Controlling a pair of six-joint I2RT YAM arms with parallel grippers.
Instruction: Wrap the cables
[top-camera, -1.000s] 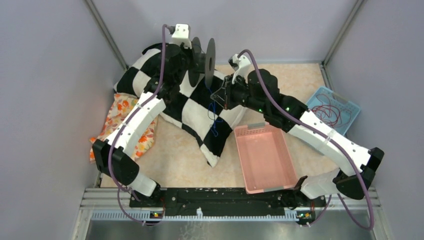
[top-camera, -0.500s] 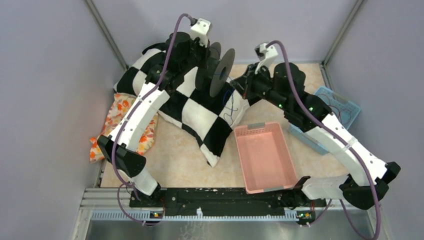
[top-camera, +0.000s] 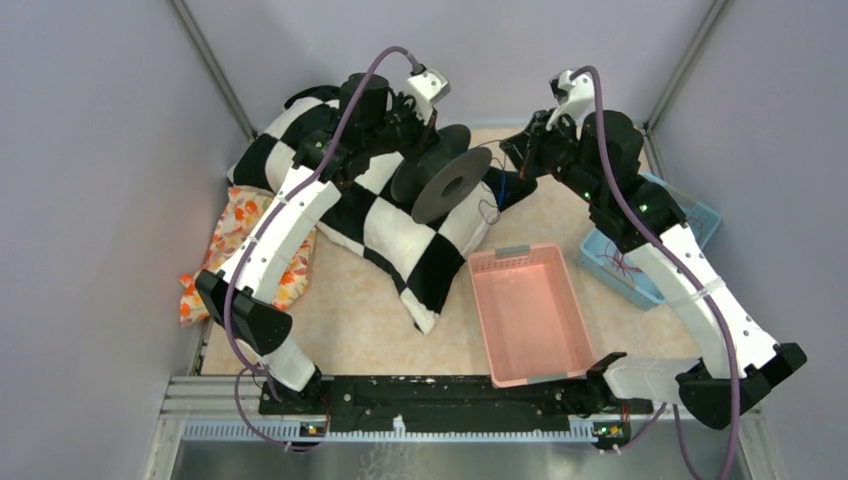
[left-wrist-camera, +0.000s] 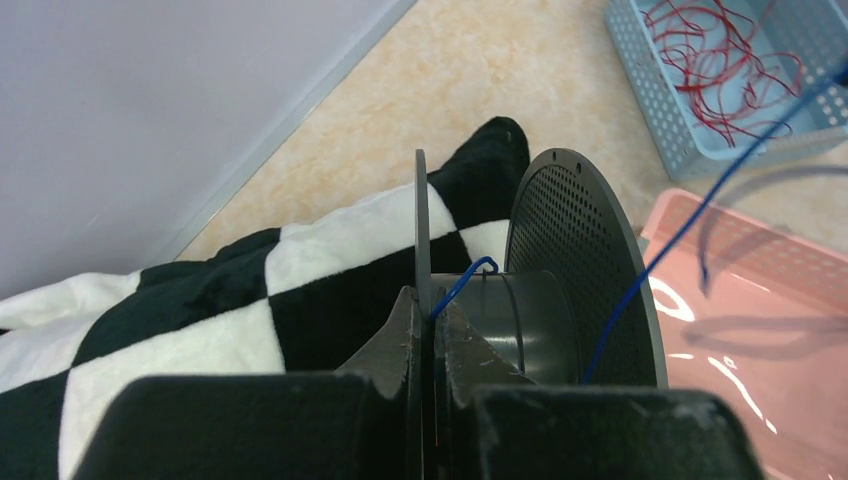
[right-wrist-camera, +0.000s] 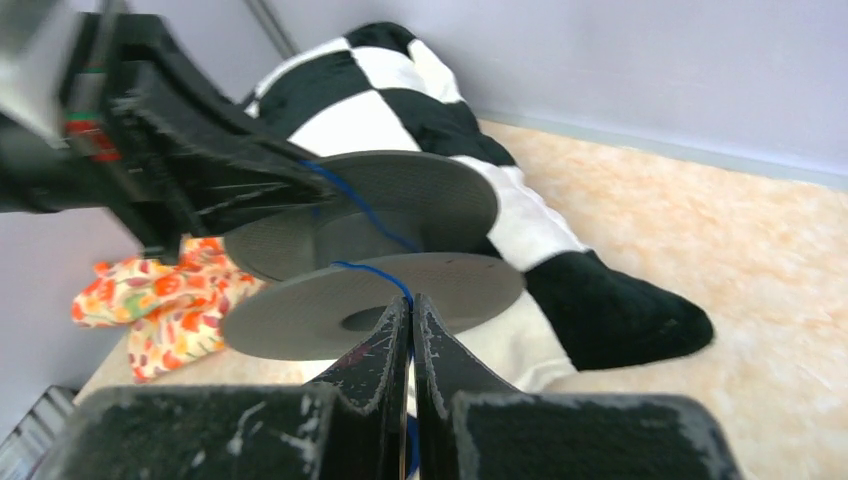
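Observation:
A black spool (top-camera: 445, 180) with two round flanges hangs tilted over the chequered pillow. My left gripper (top-camera: 424, 140) is shut on one flange; the left wrist view shows its jaws (left-wrist-camera: 433, 305) clamped on the thin flange edge beside the hub (left-wrist-camera: 530, 310). The thin blue cable (left-wrist-camera: 680, 235) runs from the hub to my right gripper (top-camera: 516, 152). In the right wrist view the right gripper (right-wrist-camera: 410, 300) is shut on the cable (right-wrist-camera: 365, 268), close to the spool (right-wrist-camera: 300, 310). A slack loop of cable (top-camera: 487, 210) hangs below.
A black-and-white chequered pillow (top-camera: 400, 235) lies at the back left, with a floral cloth (top-camera: 235, 230) beside it. A pink tray (top-camera: 500, 258) sits in the front middle. A blue basket (top-camera: 605, 265) with red wires (left-wrist-camera: 715, 50) stands at the right, under the right arm.
Both arms swung right, the right one also toward the back wall. The spool tipped from upright to tilted. The right gripper drew the cable off the pillow and now stands right of the spool.

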